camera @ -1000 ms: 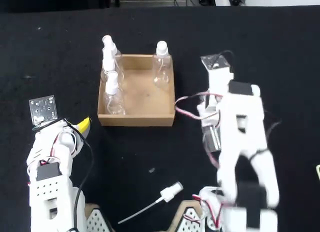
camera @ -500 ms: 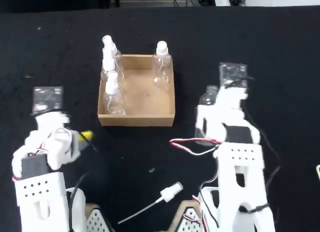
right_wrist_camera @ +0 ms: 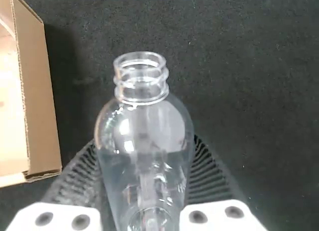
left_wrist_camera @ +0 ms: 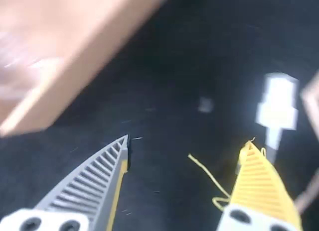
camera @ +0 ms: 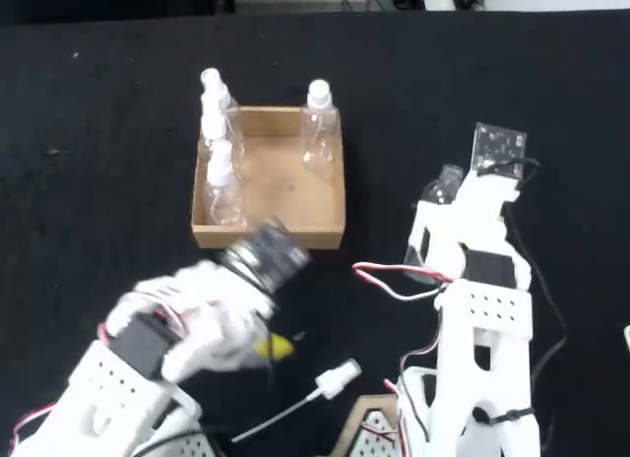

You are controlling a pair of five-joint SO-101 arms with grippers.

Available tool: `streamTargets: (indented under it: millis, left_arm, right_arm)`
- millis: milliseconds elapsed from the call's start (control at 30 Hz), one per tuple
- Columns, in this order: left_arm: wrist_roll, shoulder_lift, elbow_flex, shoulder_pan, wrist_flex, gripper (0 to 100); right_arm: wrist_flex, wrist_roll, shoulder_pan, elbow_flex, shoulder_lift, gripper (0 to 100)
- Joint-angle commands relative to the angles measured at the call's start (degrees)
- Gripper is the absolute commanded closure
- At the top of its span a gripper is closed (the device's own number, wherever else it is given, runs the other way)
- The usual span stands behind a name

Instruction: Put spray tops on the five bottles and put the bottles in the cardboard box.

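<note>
My right gripper (right_wrist_camera: 144, 154) is shut on a clear bottle (right_wrist_camera: 142, 136) with a bare, open neck. It holds the bottle right of the cardboard box (camera: 271, 186), and the same bottle (camera: 438, 196) shows in front of that arm in the high view. A loose white spray top (camera: 336, 377) lies on the black table near the front, its thin tube trailing to the left. My left gripper (left_wrist_camera: 186, 143) is open just above the table, with the spray top (left_wrist_camera: 277, 107) slightly beyond its yellow finger (left_wrist_camera: 254, 176). Seen from the high view, the left gripper (camera: 274, 345) is left of the spray top.
Inside the box, three capped bottles (camera: 219, 171) stand along the left wall and one capped bottle (camera: 319, 127) stands at the back right corner. The box wall (right_wrist_camera: 31, 96) is close beside the held bottle. A small speck (camera: 298, 335) lies near the left gripper.
The left arm swung from the table's left side toward the centre, bringing its gripper near the spray top. The right arm shifted right and back with the bottle.
</note>
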Motion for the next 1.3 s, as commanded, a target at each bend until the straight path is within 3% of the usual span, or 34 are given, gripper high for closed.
streamTargets:
  millis: [0,200,467,767,1100,1267]
  left_arm:
    - [0.1,-0.2,2.9,11.8,-4.7,68]
    - [6.4,7.2,6.4,13.8,-17.0,68]
    - [9.4,25.1,0.7,22.3,-25.3,68]
    - [9.4,39.9,-3.0,21.0,-30.8,68]
    - [9.6,43.5,-2.1,20.8,-33.9,68]
    - [9.6,43.3,0.1,21.1,-34.2,81]
  right_arm:
    - [-1.2,-0.4,2.2,-0.4,-2.3,98.7]
    - [-1.9,-3.6,7.2,-1.0,-2.3,98.7]
    - [-3.4,-4.4,8.3,-0.4,-2.3,98.7]
    - [-3.3,-4.4,8.0,-0.4,-2.3,98.7]
    - [-3.2,-4.4,8.0,-0.4,-2.2,98.7]
    - [-3.3,-4.4,8.2,-0.4,-2.2,98.7]
